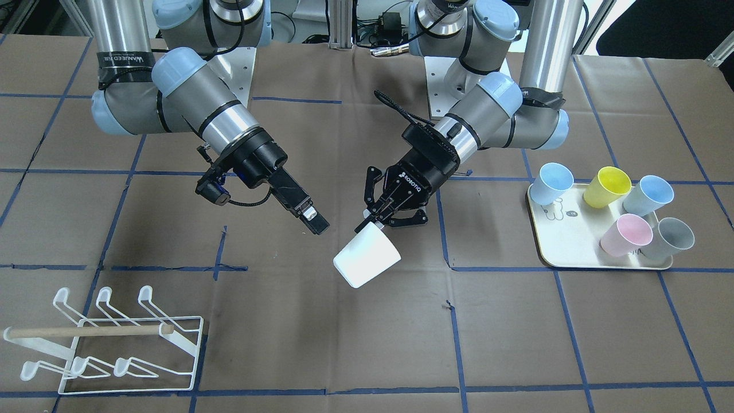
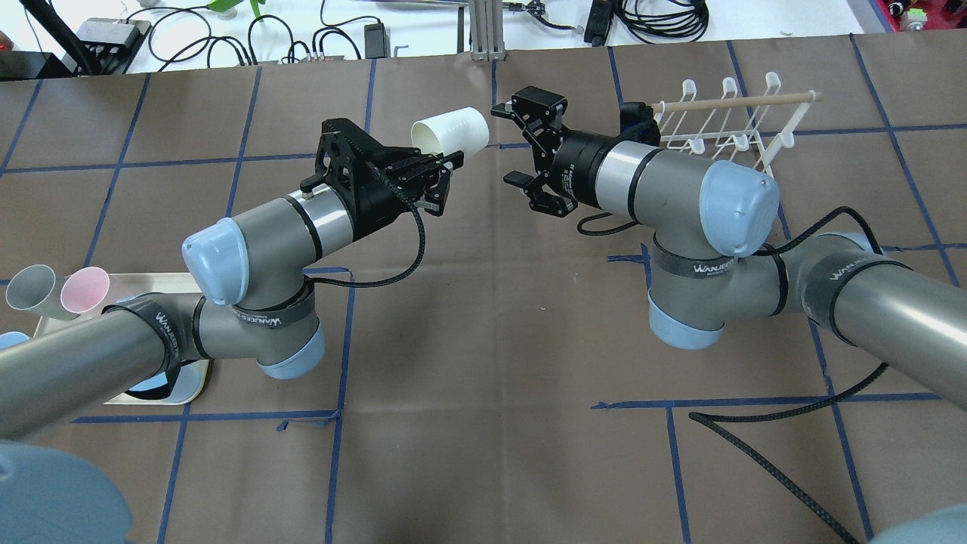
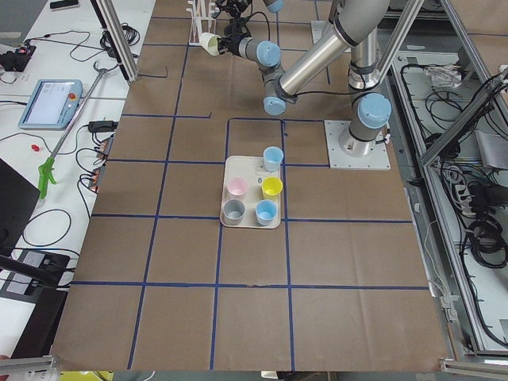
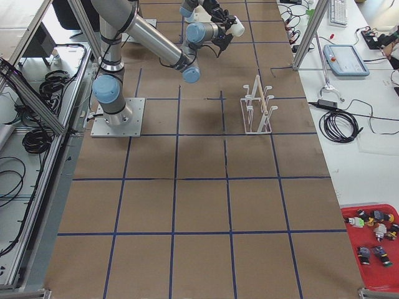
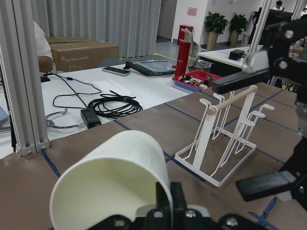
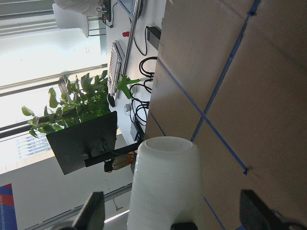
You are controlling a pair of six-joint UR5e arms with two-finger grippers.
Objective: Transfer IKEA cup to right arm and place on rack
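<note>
First, nearest the front-facing camera: the rack (image 5: 203, 134) stands on its wire base close to the table (image 1: 367, 355) edge, on the robot's right side. A wooden dowel bar (image 1: 86, 331) runs across its top and the hooked prongs point up. It is well apart from both grippers.

Next in, around mid-table: the white cup (image 1: 367, 261) is in the air, off the table surface. It lies tilted, close to horizontal, with its mouth toward the left gripper (image 1: 376, 223) and its closed base toward the right gripper (image 1: 316, 223).
- Left gripper: fingers pressed together on the cup's rim. The left wrist view shows the cup wall running down between them.
- Right gripper: fingers spread wide. The right wrist view shows one fingertip at each lower corner, with the cup's base end between them and further out.
- The overhead view shows a gap between the right gripper and the cup, so they are near but not touching. Only the left gripper holds the cup.

Further back, on the robot's left side: a cream tray (image 1: 567, 249) lies flat on the table. It carries five coloured cups (image 1: 626, 234): two pale blue, one yellow, one pink and one grey. The tray is well apart from the left gripper.

Farthest: both arm bases, on white plates at the table's far edge.
</note>
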